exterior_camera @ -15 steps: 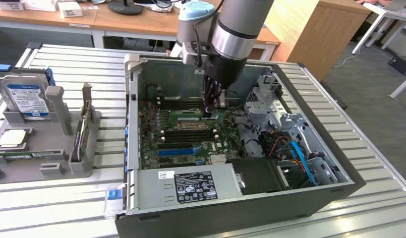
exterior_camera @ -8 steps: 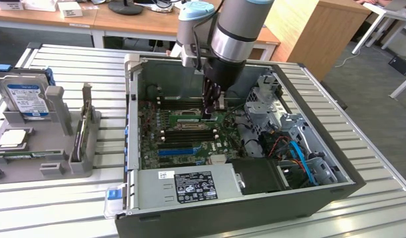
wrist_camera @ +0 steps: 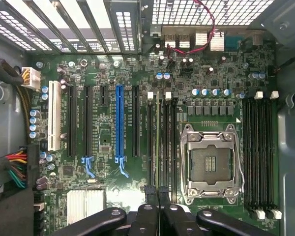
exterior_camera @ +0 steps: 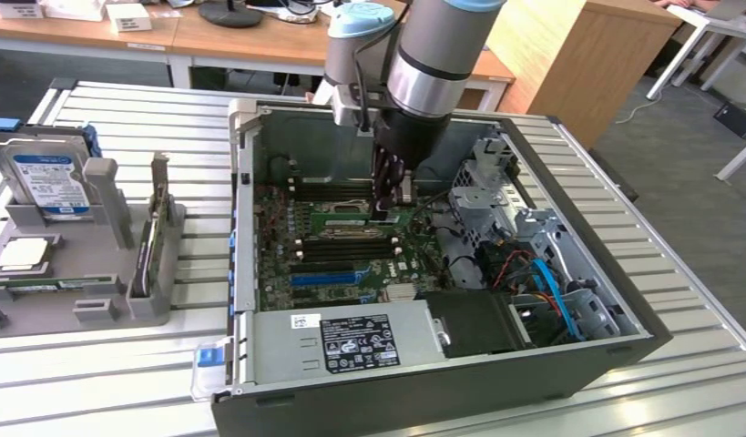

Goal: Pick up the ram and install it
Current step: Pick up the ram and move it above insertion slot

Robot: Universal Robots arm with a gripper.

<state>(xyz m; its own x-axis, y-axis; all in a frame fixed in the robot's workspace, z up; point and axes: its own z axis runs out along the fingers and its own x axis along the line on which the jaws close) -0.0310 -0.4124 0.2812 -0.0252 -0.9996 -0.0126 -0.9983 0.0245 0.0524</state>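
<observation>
The ram appears edge-on as a thin green strip running among the black memory slots beside the CPU socket. My gripper is shut on the ram's near end, its black fingers pressed close together. In the exterior view, the gripper reaches deep into the open computer case, just above the motherboard near the socket. I cannot tell whether the ram sits in a slot or hangs just over it.
A second bank of black slots lies on the socket's other side, and a blue expansion slot stands further off. The power supply and the drive cage with cables crowd the case. A grey fixture holding a hard drive stands at the exterior view's left.
</observation>
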